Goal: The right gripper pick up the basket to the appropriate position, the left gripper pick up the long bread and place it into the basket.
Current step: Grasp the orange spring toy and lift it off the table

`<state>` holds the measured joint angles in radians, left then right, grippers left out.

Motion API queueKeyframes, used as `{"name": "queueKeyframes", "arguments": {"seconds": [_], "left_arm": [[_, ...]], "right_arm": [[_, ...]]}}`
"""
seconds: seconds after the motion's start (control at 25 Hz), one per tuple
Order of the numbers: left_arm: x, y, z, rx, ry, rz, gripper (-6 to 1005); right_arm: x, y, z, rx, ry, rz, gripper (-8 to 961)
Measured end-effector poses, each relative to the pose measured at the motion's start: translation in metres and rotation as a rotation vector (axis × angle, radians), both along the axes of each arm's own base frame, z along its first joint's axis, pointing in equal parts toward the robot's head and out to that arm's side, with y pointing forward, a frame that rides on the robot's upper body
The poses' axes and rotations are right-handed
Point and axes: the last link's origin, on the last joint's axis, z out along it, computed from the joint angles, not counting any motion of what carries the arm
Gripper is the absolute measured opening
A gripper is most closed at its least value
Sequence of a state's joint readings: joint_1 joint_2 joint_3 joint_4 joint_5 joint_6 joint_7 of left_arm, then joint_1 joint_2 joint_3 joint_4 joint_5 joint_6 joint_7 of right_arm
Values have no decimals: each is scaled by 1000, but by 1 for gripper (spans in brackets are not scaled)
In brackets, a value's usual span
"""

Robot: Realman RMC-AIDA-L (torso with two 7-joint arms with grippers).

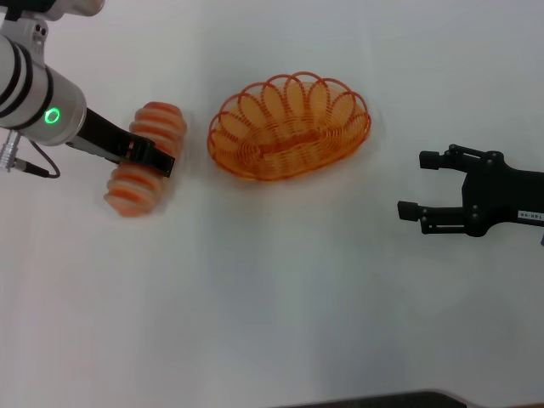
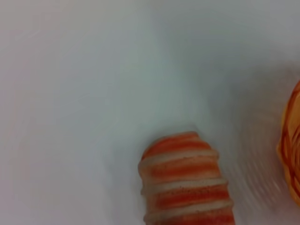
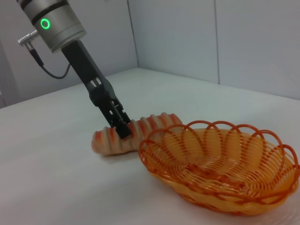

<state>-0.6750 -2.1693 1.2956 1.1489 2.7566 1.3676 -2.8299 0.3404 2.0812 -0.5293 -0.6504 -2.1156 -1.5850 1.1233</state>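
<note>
Long bread [image 1: 144, 159]: lay on the white table [image 1: 272, 306] on the robot's left, just beside the basket but not touching it. Orange crust with cream stripes, sitting lengthwise front to back in the head view.

Left gripper [image 1: 151, 156]: was down across the middle of the loaf, black fingers on either side of it — looked clamped on the bread from both the head view and the right wrist view [image 3: 120, 126]. The loaf seemed to be resting on the table, though I couldn't really tell if it was lifted a hair.

Left wrist view: only showed one striped end of the bread [image 2: 185, 180] and a sliver of the basket's orange rim [image 2: 291, 150] at the edge. None of that arm's own fingers were visible there.

Basket [image 1: 289, 126]: sat upright on the table around the middle, nothing inside it. In the right wrist view it [image 3: 220, 164] sat in front of the loaf [image 3: 133, 133].

Right gripper [image 1: 416, 184]: hung off to the robot's right, well apart from the basket — fingers spread wide, pointing toward it, holding nothing.
</note>
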Motion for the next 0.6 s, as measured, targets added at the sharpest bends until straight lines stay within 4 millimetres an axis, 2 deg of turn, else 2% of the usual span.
{"name": "queueKeyframes", "arguments": {"seconds": [0.6], "left_arm": [[1,1,0,-1,26,-12,807]], "right_arm": [[-1,1,-1,-1,-1,0,942]]}}
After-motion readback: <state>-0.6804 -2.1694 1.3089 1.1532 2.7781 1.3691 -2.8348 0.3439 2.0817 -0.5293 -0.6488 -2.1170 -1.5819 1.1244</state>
